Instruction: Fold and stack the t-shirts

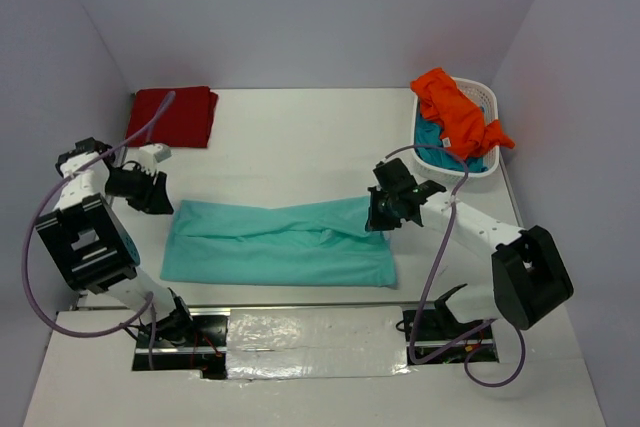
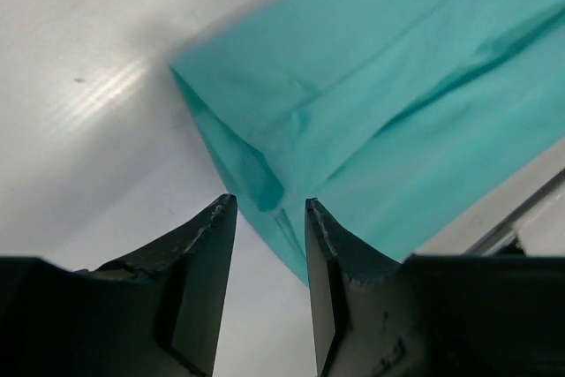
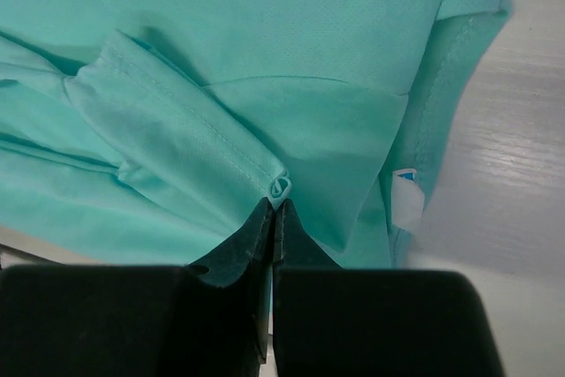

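Far left corner: dark red t-shirt [image 1: 172, 117], folded into a flat rectangle on the white table [image 1: 300, 137], well apart from the rest.

Left gripper [image 1: 152, 199] [image 2: 269, 205]: sits just off the left end of the mint-aqua t-shirt [image 1: 280, 244] [image 2: 397, 86] [image 3: 265, 41]. Fingers spread with a clear gap and nothing between them. In the left wrist view the shirt's left corner lies below that gap; contact with the cloth cannot be told.

Centre: the mint-aqua shirt lies in a long band running left to right across the near half of the table, with creases along its length. Near of it, a shiny taped strip [image 1: 310, 332] covers the table's near edge between the arm bases.

Right gripper [image 1: 380, 219] [image 3: 274, 205]: at the band's right end, far side. Fingers pressed together, pinching a small pucker of stitched hem. A white label [image 3: 404, 200] shows at the shirt's edge just right of the pinch.

Far right: white mesh basket [image 1: 488, 99]. The bright orange t-shirt [image 1: 455, 112] is heaped over its rim, covering most of the teal-blue t-shirt [image 1: 432, 137] inside. A purple cable [image 1: 440, 257] from the right arm loops close to the basket's near rim.
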